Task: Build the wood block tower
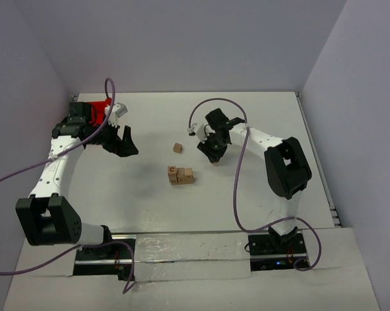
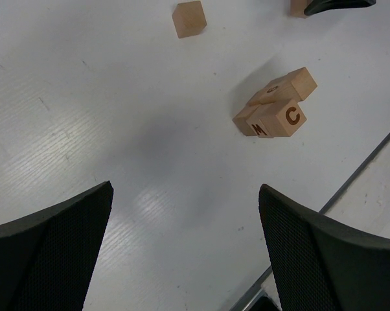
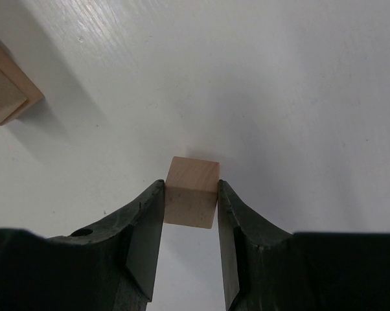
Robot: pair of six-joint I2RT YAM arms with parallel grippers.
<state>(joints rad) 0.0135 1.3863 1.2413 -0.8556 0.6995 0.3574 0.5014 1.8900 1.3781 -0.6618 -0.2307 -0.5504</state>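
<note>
Right pincer [image 3: 190,189] grips one cube [image 3: 192,197]; one loose cube [image 1: 177,148] lies near one cluster [image 1: 181,175]

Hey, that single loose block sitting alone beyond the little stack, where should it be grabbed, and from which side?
Probably best to come straight down from above and pinch two opposite side faces of the lone block. It sits flat on the table, well apart from the stack, so every side face is free.

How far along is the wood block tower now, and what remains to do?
Done: a low cluster of lettered blocks stands together as a base. In hand: the right gripper is shut on a plain cube. To do: stacking it, then the loose cube; the left gripper is open, empty.
</note>
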